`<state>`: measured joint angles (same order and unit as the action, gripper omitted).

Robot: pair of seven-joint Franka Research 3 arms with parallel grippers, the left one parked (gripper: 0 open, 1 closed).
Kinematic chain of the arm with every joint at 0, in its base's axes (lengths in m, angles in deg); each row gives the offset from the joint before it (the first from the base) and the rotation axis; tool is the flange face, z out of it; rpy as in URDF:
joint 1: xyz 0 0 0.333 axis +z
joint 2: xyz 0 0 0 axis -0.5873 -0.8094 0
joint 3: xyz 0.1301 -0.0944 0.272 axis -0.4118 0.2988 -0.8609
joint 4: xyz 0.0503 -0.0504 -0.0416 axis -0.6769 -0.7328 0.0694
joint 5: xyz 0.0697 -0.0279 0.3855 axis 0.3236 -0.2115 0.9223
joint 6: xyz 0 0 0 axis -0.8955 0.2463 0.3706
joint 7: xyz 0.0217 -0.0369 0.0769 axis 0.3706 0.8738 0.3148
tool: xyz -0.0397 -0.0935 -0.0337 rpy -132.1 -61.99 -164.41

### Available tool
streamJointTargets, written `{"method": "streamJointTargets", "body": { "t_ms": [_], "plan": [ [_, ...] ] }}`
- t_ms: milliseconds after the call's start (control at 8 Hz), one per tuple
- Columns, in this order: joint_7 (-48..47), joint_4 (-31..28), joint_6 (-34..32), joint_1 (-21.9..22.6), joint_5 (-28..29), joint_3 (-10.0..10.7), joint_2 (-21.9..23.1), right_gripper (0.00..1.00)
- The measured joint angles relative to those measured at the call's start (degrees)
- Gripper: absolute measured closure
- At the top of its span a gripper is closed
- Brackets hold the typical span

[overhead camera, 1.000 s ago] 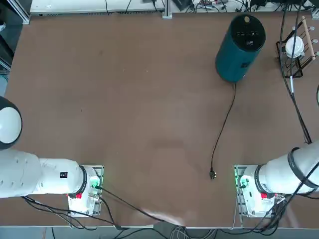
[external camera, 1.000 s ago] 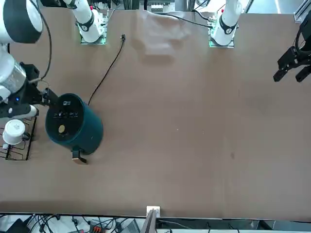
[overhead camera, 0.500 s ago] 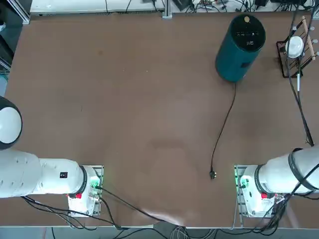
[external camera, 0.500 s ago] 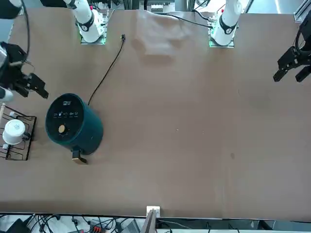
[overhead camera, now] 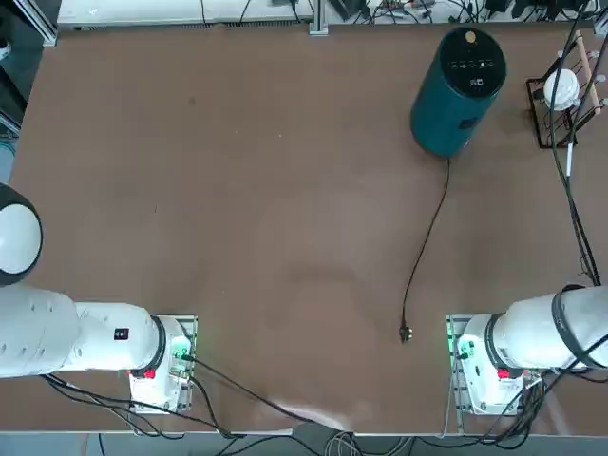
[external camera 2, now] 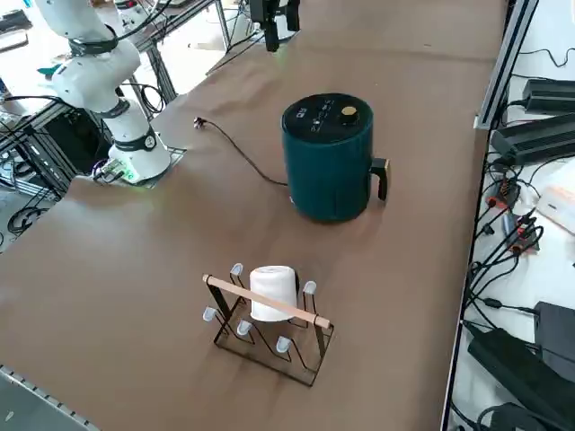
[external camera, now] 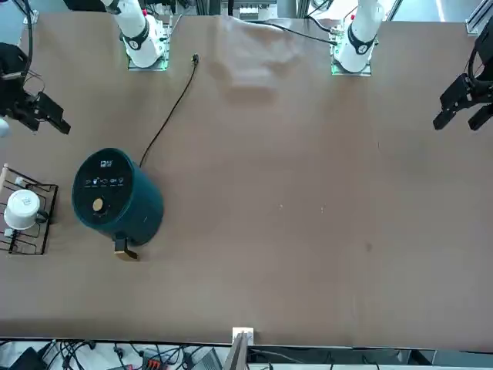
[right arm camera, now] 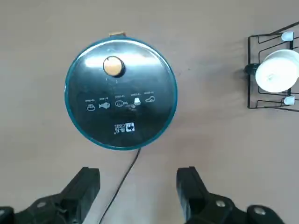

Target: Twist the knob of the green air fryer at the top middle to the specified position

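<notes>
Item: my hand point(right arm camera: 138, 196), pulled back from the green air fryer point(right arm camera: 120, 93).
Fingers wide, empty (knob point(right arm camera: 113, 66) untouched); I've retreated from the air fryer, so the twist looks finished or unstarted.

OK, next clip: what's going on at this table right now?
The right arm is the one at work, but it holds nothing. Its right gripper is open and hangs in the air on the near side of the green air fryer, well clear of it. The gold knob on the fryer's black top panel is untouched. The fryer's power cord lies loose on the table, and a wire rack holding a white cup stands to one side.
</notes>
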<state>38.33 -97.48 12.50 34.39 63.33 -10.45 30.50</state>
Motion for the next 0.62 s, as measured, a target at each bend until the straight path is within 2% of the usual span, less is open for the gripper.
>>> {"method": "streamJointTargets", "body": {
  "t_ms": [625],
  "plan": [
    [0.0, 1.0, -1.1, -0.8, 0.0, 0.0, 0.2, 0.00]
  ]
}}
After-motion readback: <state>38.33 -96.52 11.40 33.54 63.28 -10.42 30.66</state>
